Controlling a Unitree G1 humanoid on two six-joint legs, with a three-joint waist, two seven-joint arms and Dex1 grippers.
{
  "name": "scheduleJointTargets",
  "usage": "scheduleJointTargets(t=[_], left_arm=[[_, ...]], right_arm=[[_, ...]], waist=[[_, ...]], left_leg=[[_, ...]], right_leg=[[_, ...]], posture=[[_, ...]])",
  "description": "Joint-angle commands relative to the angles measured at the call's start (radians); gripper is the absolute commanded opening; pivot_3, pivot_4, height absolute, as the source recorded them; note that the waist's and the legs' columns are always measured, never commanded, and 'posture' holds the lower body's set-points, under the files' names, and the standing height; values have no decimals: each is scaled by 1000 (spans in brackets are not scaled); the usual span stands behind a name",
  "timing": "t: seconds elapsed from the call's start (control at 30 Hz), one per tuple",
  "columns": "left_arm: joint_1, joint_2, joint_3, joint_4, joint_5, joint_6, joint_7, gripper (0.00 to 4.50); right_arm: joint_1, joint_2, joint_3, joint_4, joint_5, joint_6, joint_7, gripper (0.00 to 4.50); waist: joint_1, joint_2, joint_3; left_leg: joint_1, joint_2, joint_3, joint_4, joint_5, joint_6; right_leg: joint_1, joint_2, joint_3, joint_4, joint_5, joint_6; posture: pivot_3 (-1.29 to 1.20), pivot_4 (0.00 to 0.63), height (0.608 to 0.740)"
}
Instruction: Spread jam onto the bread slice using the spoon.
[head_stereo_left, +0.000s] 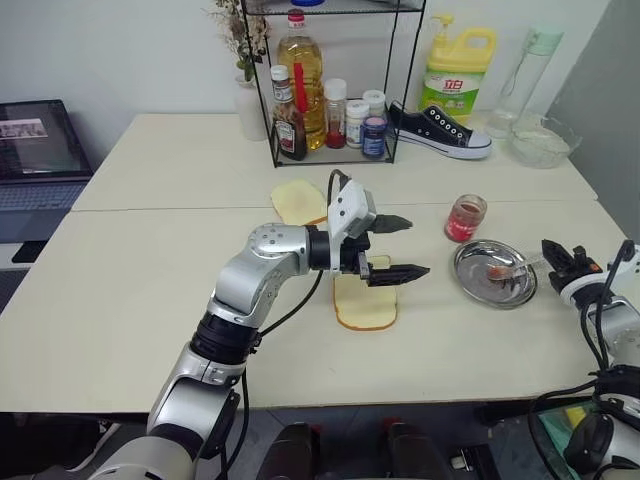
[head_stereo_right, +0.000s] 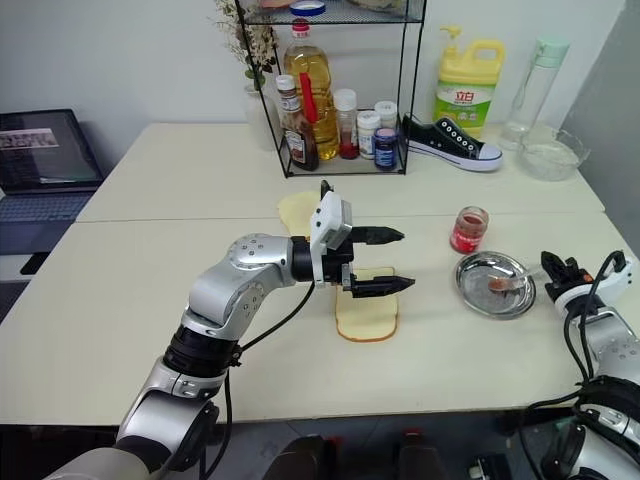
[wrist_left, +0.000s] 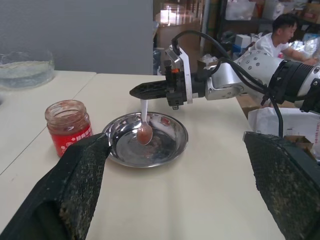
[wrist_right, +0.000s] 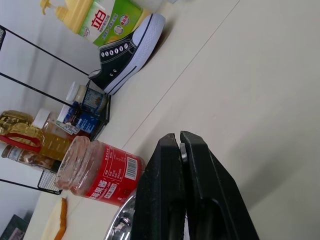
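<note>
Your right gripper (wrist_left: 145, 91) has its two black fingers pinched together on the handle of the small slim white spoon (wrist_left: 144, 125), whose red-smeared bowl hangs just below the fingertips and rests in the round steel dish (head_stereo_left: 470, 277). The little clear glass jar of glossy red jam (head_stereo_left: 465, 218) stands just beyond that dish, away from your hand and toward the wire rack (head_stereo_left: 335, 80). Your left gripper (head_stereo_left: 392, 247) is spread wide and holds nothing; it hovers level right above the long, pale yellow bread slice (head_stereo_left: 364, 304) with the thin tan crust, which lies flat on the cream table (head_stereo_left: 150, 290).

The step in hand looks like lifting the loaded spoon. Raise it straight up out of the dish first, keeping the bowl level so the jam stays on. Then carry it across toward your left gripper. Before you arrive, draw that left gripper aside, since it covers the far end of the slice.
</note>
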Motion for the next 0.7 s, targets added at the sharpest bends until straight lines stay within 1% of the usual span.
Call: scheduleJointTargets(t=[0.03,0.23,0.37,0.53,0.7], left_arm=[[-13,7,28,-25,-23,-10,3,4500],[-13,71,80,20,-21,-35,-4,4500],[-30,84,97,65,-1,-92,6,4500],[-118,13,62,164,50,-174,31,4500],[-162,-25,55,228,81,-219,35,4500]], right_arm=[[15,-29,-29,-134,54,50,-19,19],[2,-42,-55,-361,150,143,-139,19],[-95,-68,1,-387,103,121,-203,19],[-311,-111,167,-209,-82,-5,-148,19],[-454,-119,282,-46,-222,-110,-77,19]], waist=[[0,0,0],[-2,1,0],[-3,1,1],[0,1,1],[-1,1,1]], left_leg=[[0,0,0,0,0,0],[0,1,0,-1,0,0],[0,1,1,-1,0,0],[0,-1,2,0,0,0],[-2,0,2,-1,0,0]], right_leg=[[0,0,0,0,0,0],[-1,0,0,0,0,0],[-1,1,-1,0,0,0],[-2,0,-1,0,0,0],[-3,0,-1,-1,0,1]], posture=[[0,150,740],[0,150,740],[0,150,740],[0,150,740],[0,150,740]])
